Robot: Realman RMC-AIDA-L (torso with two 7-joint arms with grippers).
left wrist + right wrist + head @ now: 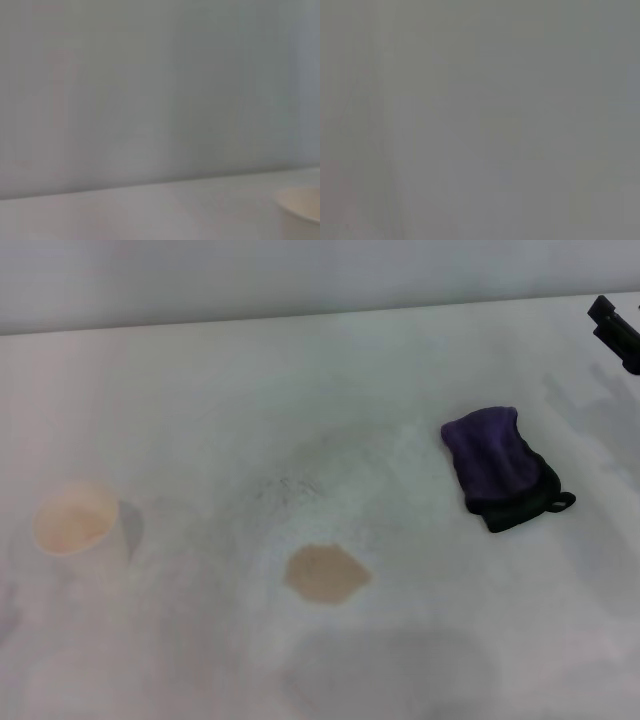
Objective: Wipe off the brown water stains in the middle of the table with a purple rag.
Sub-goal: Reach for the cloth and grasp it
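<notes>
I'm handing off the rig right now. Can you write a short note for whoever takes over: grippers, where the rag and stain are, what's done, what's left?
Right gripper: at the far right edge of the head view, above the table, holding nothing.
Left gripper: not in view.
Purple rag: bunched on the table, right of centre, untouched, its black loop toward the right.
Brown water stains: one tan puddle near the middle, nearer the robot than the rag and to its left, still whole.
White paper cup: upright on the left, apart from the puddle.
Done: nothing yet.
Left: grasp the rag, carry it to the puddle, wipe it off.
</notes>
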